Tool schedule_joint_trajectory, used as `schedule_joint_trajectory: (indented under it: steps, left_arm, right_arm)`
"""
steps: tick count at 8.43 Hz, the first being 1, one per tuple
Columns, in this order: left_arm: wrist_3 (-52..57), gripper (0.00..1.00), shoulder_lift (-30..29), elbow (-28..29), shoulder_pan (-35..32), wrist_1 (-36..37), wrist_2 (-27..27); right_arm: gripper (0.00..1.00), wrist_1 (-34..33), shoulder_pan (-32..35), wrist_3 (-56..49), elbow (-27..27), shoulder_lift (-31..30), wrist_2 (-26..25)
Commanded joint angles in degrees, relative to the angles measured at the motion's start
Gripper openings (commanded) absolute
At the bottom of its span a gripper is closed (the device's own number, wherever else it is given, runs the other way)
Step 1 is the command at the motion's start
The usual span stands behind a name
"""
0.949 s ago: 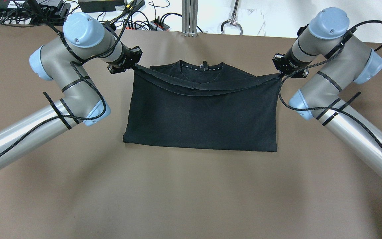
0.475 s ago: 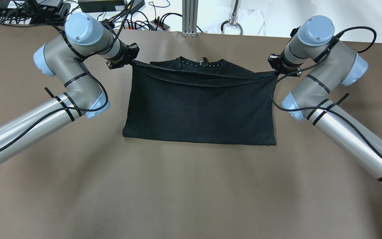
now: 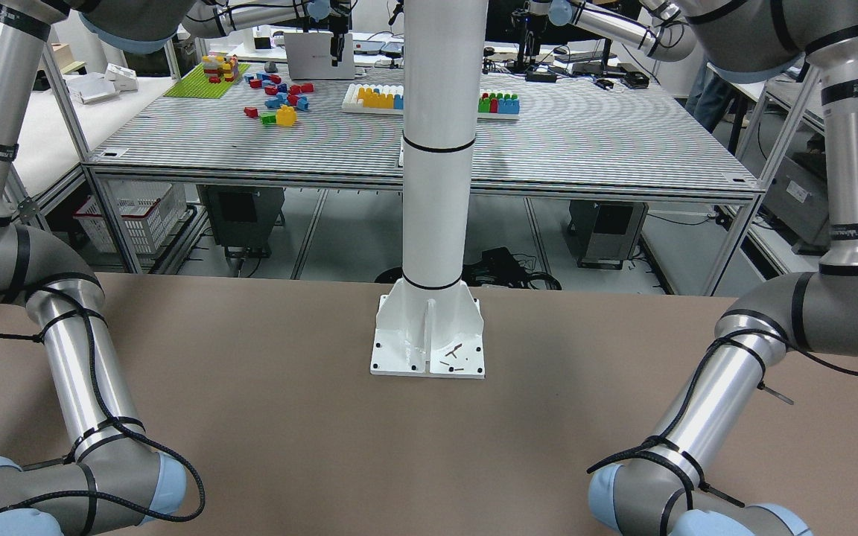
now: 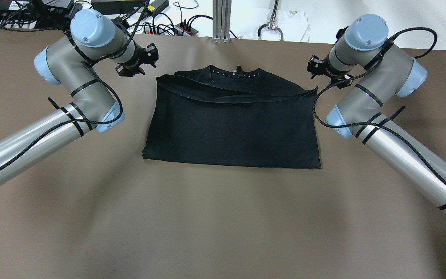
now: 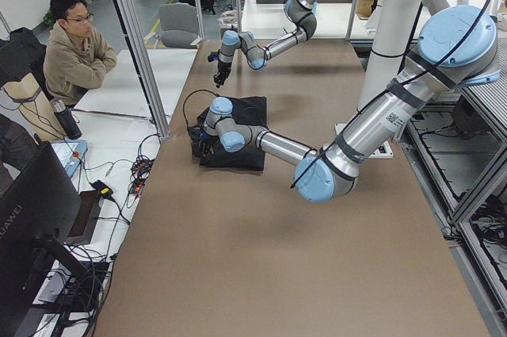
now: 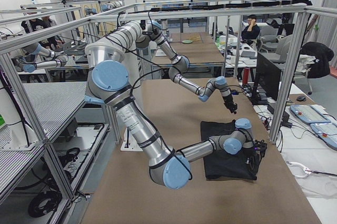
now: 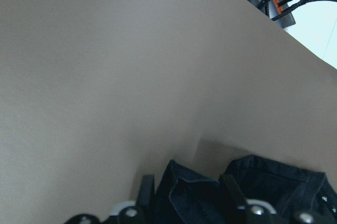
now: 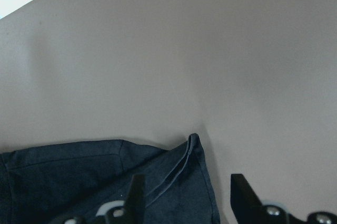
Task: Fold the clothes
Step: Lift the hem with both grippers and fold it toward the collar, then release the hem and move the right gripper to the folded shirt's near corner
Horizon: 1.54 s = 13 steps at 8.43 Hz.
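Observation:
The black garment [image 4: 230, 128] lies folded flat on the brown table [image 4: 223, 224], its neckline at the far edge. My left gripper [image 4: 149, 58] is open and empty just off the garment's far left corner. My right gripper [image 4: 312, 68] is open and empty just off the far right corner. In the left wrist view the open fingers [image 7: 147, 191] frame the garment's corner [image 7: 192, 195] from above. In the right wrist view the fingers [image 8: 242, 192] stand apart above the other corner [image 8: 190, 153]. The garment also shows in the exterior left view [image 5: 238, 135] and the exterior right view [image 6: 226, 153]. The front-facing view shows no garment.
The white pillar base [image 3: 429, 339] stands on the table at the robot's side. Cables and a power strip [image 4: 184, 29] lie beyond the far table edge. A person [image 5: 75, 47] sits beyond the table's far edge.
Both grippers have let go of the folded-over edge and moved slightly toward the far table edge. The top layer has settled flat onto the garment.

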Motion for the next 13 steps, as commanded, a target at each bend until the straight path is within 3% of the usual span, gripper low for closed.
schedule_joint_trajectory:
  steps: [1, 3, 4, 5, 7, 9, 13]
  left_arm:
    - [0.1, 0.61, 0.1, -0.2, -0.3, -0.1, 0.1]
    - [0.1, 0.63, 0.4, -0.3, -0.2, -0.1, 0.0]
    - [0.1, 0.63, 0.4, -0.4, -0.2, -0.2, 0.0]
    - [0.1, 0.63, 0.4, -0.4, -0.1, -0.2, 0.0]
    - [0.0, 0.63, 0.1, -0.6, -0.1, -0.2, 0.1]
    - [-0.5, 0.63, -0.2, -0.6, 0.1, 0.0, 0.2]
    - [-0.7, 0.63, -0.6, -0.6, 0.2, 0.2, 0.4]
  right_arm:
    - [0.65, 0.2, -1.4, 0.9, 11.5, -8.6, 0.5]
    - [0.65, 0.5, -7.6, 6.8, 25.2, -19.0, 0.5]
    - [0.66, 0.5, -9.3, 10.0, 27.5, -20.5, 0.5]
    - [0.66, 1.3, -10.6, 12.5, 27.8, -22.2, 0.4]
    - [0.66, 15.7, -13.9, 14.7, 24.0, -28.1, 0.0]
    - [0.65, 24.2, -14.2, 18.5, 19.0, -28.0, 0.5]
    - [0.60, 24.5, -15.2, 22.2, 20.4, -28.4, 0.7]
